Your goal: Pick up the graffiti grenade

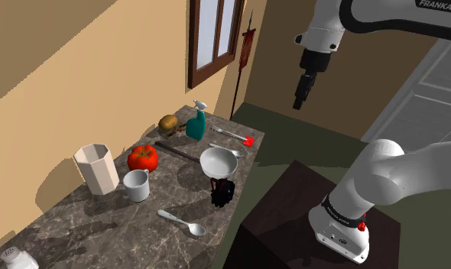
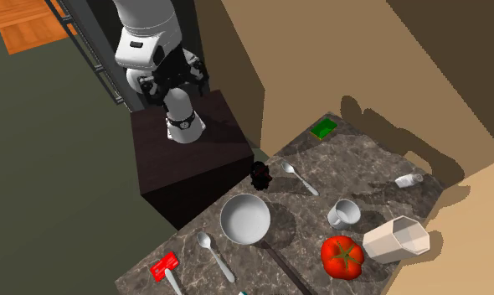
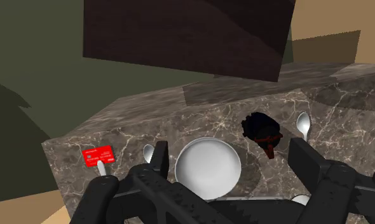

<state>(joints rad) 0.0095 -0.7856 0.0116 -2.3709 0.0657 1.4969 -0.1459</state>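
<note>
One black grenade at counter edge; spray bottle in shoulder view

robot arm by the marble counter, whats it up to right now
A white Franka arm is set up beside a cluttered marble counter. Its claw is open and holds nothing, hanging high up and well clear of the countertop. A small black grenade sits untouched near the counter's edge, next to a white bowl on the side toward the stand. No grasp has started yet.
</note>
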